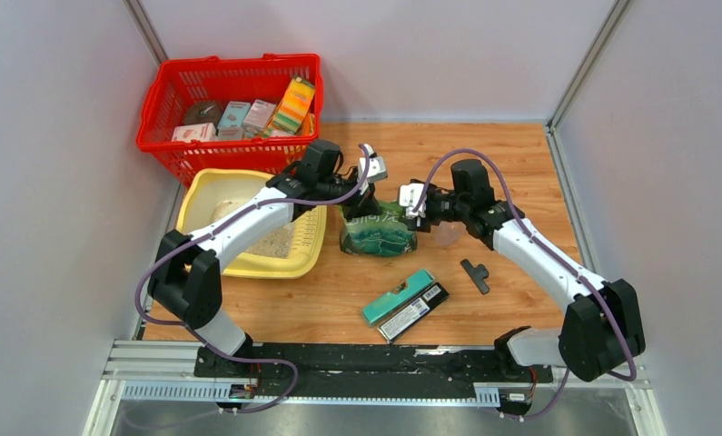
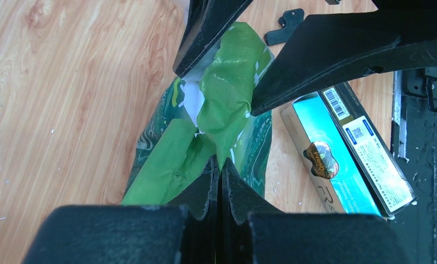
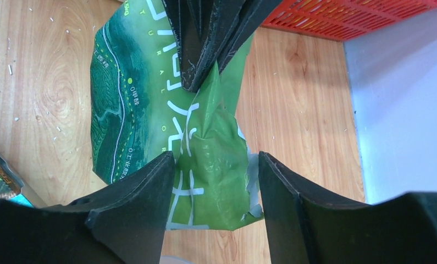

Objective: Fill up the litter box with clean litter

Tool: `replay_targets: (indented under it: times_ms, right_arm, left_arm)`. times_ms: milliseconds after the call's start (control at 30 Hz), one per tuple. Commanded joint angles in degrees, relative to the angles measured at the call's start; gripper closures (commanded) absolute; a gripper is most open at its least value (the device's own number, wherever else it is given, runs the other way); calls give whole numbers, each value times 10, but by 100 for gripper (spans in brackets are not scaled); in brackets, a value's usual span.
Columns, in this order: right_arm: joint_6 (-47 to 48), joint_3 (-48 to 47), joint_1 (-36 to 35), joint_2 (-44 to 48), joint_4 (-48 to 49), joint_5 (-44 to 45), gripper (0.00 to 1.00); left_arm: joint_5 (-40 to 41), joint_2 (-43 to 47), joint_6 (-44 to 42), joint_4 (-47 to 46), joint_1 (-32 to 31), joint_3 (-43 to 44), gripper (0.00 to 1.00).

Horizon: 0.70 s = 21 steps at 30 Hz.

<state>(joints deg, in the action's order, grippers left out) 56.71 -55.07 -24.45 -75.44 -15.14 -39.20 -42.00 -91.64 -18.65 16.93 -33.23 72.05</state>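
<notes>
- The left claw (image 2: 220, 165) is clamped on a fold of film at the top of the green bag (image 2: 227, 93), its two tips pressed together with the plastic pinched between them.
- The right claw (image 3: 216, 159) stands apart. Its tips sit astride the bag's upper flap from the opposite side, one tip against the film and the other clear of it, so it grips nothing.
- The bag sits on the tabletop (image 1: 520, 163), just to the right of the litter box (image 1: 202, 195) and not over it. Whether its mouth is open cannot be told.
- The litter box lies at the left of the tabletop, in front of the red basket (image 1: 171, 100), with the left forearm crossing above it.
- Some clean litter (image 1: 271, 241) shows as a beige patch on the box floor beside the arm. The arm hides much of the floor, so the depth and spread cannot be judged.
- The task looks partway done at most: a little litter is in the box, and the bulk seems to remain in the bag.
- What is left, by this reading, is to get the bag's top open between the two claws, carry it over the box and tip it until the floor is covered.
</notes>
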Motion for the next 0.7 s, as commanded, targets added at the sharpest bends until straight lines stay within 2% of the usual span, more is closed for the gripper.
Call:
replay_targets:
  times_ms: [0, 100, 233, 400, 667]
  right_arm:
    - [53, 1, 7, -4, 12, 1, 41]
    - [77, 8, 6, -6, 19, -3, 42]
    - [87, 58, 6, 28, 110, -11, 38]
    - [94, 40, 6, 33, 82, -40, 39]
    - [97, 31, 6, 7, 64, -26, 44]
  left_arm:
    - [-54, 10, 37, 20, 5, 9, 96]
    - [-56, 8, 40, 26, 5, 12, 96]
    - [-64, 6, 36, 36, 5, 17, 96]
    - [-64, 3, 34, 46, 5, 21, 96]
    - [-67, -1, 30, 56, 7, 30, 96]
